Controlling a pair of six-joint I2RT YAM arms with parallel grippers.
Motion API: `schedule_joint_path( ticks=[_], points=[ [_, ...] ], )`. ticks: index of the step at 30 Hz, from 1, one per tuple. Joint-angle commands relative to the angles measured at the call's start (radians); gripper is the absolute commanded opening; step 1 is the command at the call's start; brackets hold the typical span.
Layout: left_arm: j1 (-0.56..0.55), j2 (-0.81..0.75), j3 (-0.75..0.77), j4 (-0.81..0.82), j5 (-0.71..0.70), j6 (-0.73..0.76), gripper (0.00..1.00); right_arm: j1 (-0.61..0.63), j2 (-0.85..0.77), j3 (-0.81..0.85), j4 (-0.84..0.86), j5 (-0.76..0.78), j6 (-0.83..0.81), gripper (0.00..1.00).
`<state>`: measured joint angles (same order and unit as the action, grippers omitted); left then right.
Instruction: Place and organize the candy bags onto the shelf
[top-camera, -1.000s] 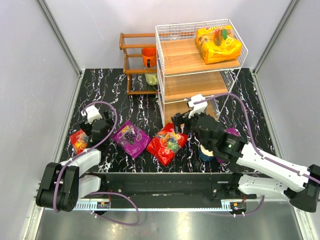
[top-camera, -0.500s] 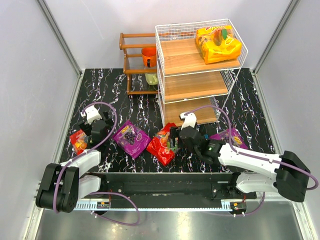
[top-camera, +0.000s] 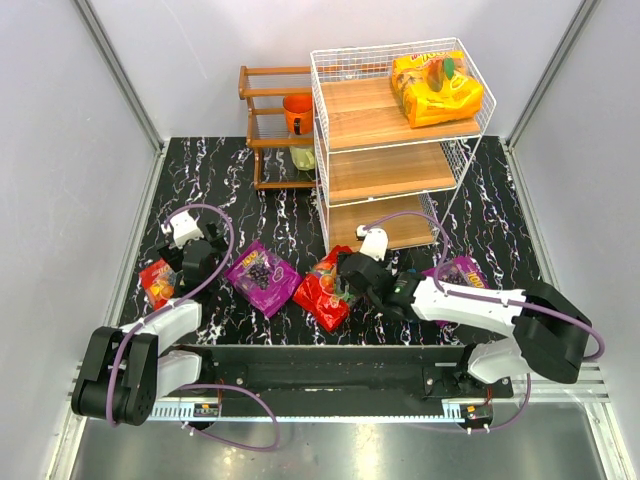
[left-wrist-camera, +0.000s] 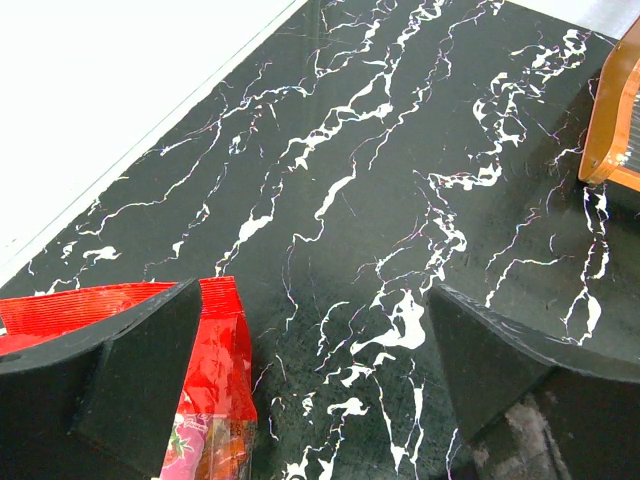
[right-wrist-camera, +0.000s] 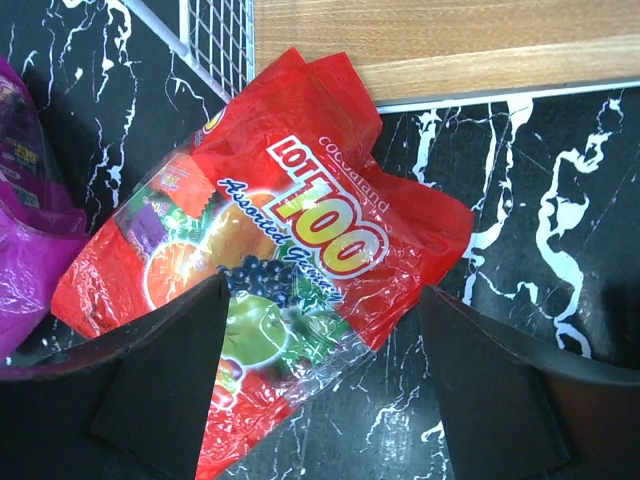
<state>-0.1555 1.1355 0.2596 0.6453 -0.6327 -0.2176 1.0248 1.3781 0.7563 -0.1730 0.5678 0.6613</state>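
The white wire shelf (top-camera: 388, 150) stands at the back with an orange-yellow candy bag (top-camera: 437, 88) on its top board. Four bags lie on the black marble table: a red one (top-camera: 157, 282) at the left, a purple one (top-camera: 262, 277), a red one (top-camera: 322, 291) in the middle and a purple one (top-camera: 462, 272) at the right. My right gripper (top-camera: 349, 277) is open, low over the middle red bag (right-wrist-camera: 290, 260), with one finger over it and the other beside it. My left gripper (top-camera: 190, 262) is open and empty, next to the left red bag (left-wrist-camera: 215, 385).
A dark brown wooden rack (top-camera: 272, 120) holding an orange cup (top-camera: 297, 112) stands left of the shelf; its corner shows in the left wrist view (left-wrist-camera: 615, 120). The shelf's bottom board (right-wrist-camera: 450, 40) and the purple bag (right-wrist-camera: 25, 250) flank the red bag.
My right arm has come down and moved left, from in front of the shelf to just over the middle red bag. The left arm has not moved.
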Motion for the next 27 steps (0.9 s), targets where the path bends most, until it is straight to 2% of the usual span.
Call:
schedule_joint_path(
  ticks=[1,3,4,8,11,16,20,27],
  points=[
    [-0.003,-0.011,0.001,0.057,-0.002,0.001,0.99,0.015,0.007,0.054,-0.064,0.093,0.246,0.8],
    [-0.003,-0.01,0.003,0.056,-0.001,0.001,0.99,0.034,0.028,0.112,-0.146,0.148,0.325,0.79],
    [-0.003,-0.01,0.001,0.056,-0.001,0.001,0.99,0.064,0.062,0.141,-0.24,0.2,0.387,0.79],
    [-0.003,-0.01,0.004,0.054,-0.001,0.001,0.99,0.133,0.128,0.282,-0.428,0.268,0.544,0.82],
    [-0.003,-0.008,0.003,0.054,-0.002,0.001,0.99,0.196,0.125,0.281,-0.471,0.287,0.687,0.83],
    [-0.003,-0.008,0.006,0.056,-0.001,0.001,0.99,0.302,0.145,0.31,-0.693,0.348,1.022,0.85],
    [-0.003,-0.008,0.003,0.054,0.002,0.003,0.99,0.348,0.165,0.292,-0.677,0.323,1.077,0.86],
    [-0.003,-0.008,0.003,0.059,0.008,0.007,0.99,0.356,0.154,0.144,-0.413,0.274,1.124,0.86]
  ],
)
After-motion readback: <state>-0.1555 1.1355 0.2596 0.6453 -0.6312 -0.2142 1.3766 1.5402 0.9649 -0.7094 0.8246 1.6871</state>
